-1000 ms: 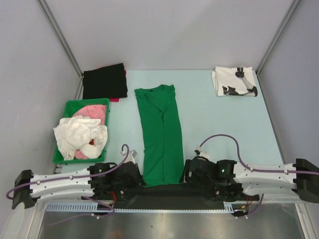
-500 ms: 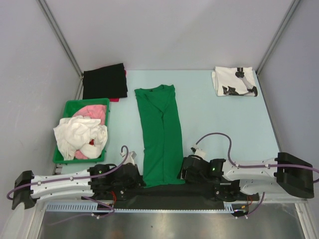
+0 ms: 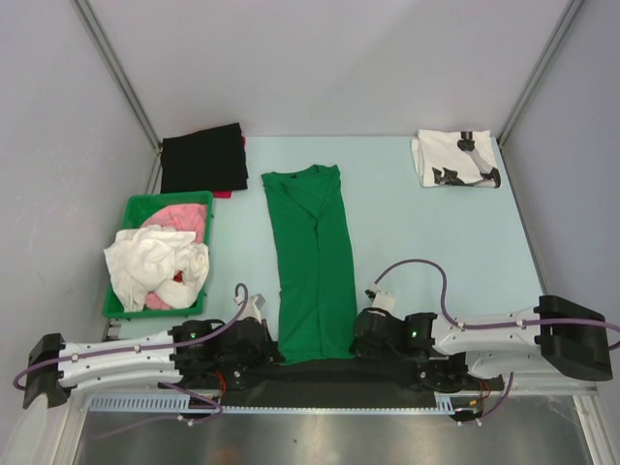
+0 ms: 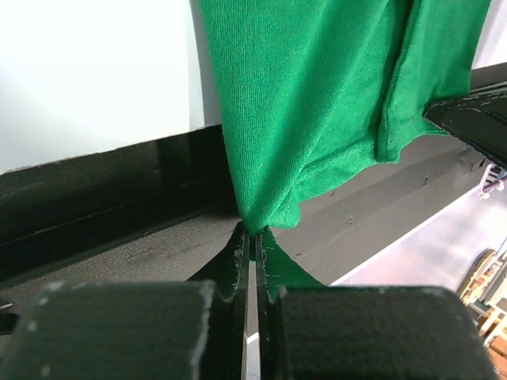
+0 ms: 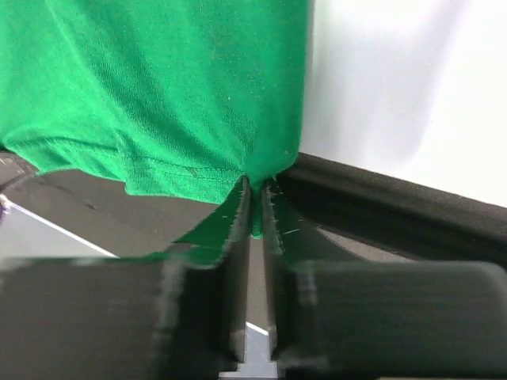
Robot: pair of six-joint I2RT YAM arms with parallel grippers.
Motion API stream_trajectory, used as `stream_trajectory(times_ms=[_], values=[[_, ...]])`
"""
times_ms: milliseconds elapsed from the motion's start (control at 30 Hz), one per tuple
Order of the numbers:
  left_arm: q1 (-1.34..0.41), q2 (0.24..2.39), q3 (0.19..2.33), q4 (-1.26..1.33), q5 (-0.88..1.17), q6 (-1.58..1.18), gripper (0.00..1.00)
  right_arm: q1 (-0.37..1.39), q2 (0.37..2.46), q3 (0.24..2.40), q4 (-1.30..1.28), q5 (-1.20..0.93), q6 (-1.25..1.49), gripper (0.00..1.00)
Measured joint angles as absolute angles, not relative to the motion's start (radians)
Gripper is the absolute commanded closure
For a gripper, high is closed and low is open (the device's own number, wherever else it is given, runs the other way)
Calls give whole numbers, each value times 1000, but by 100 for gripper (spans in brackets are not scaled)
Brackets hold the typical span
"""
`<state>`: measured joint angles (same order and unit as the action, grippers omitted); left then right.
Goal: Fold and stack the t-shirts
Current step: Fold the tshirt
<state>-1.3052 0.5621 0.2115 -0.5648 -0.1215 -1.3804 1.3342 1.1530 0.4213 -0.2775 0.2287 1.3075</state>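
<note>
A bright green t-shirt (image 3: 312, 262) lies folded into a long narrow strip down the middle of the table, collar at the far end. My left gripper (image 3: 275, 351) is shut on its near left corner (image 4: 261, 207). My right gripper (image 3: 355, 346) is shut on its near right corner (image 5: 261, 176). Both pinch the hem at the table's black front edge. A folded white t-shirt with black print (image 3: 457, 158) lies at the far right corner.
A green basket (image 3: 136, 206) at the left holds crumpled white and pink cloth (image 3: 160, 263). A folded black garment (image 3: 202, 158) lies at the far left. A black strip (image 3: 320, 380) runs along the near table edge. Grey walls enclose the table.
My right gripper slid left to the shirt's near right corner and closed on it. My left gripper tightened on the near left corner.
</note>
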Motion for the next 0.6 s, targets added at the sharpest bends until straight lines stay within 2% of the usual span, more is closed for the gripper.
stream_trajectory(times_ms=[67,200,400,600], values=[[-1305,564,212,-569,-123,-1379,100,1338,1150,422,-282,229,1306,100],[-1305,589,246,-605,-133,-1364,100,1361,1140,470,-350,245,1309,100],[-1306,690,433,-662,-185,-1300,99,1371,1129,689,-525,303,1285,100],[-1267,813,656,-714,-260,-1185,99,1231,1129,896,-614,320,1154,100]])
